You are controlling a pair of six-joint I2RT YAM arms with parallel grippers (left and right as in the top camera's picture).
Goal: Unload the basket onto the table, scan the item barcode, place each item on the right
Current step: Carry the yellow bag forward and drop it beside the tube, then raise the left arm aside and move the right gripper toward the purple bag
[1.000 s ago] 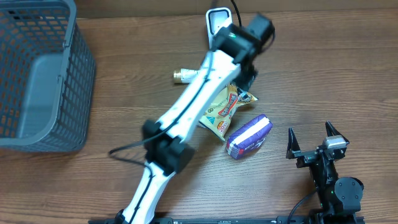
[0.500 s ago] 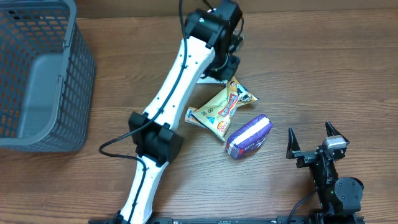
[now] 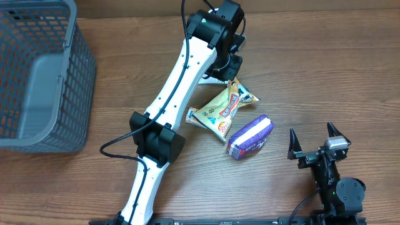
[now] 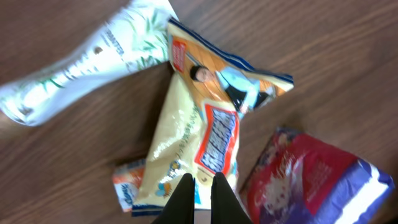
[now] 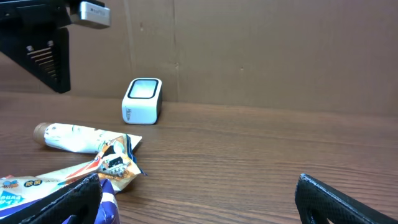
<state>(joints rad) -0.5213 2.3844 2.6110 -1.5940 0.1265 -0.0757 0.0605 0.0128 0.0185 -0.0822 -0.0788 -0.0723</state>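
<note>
A grey basket is sitting at the left end of the worktop. The left gripper is hanging clenched on nothing above 4 items: a white tube, a yellow snack packet lying flat, another item partly under it, and a purple packet just beside it. The barcode scanner is standing beyond them. The right gripper is resting released, well apart.

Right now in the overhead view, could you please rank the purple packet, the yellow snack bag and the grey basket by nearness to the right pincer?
From the right pincer:
1. Purple packet, just to its left.
2. Yellow snack bag, mid-table past the packet.
3. Grey basket, far left corner.
</note>
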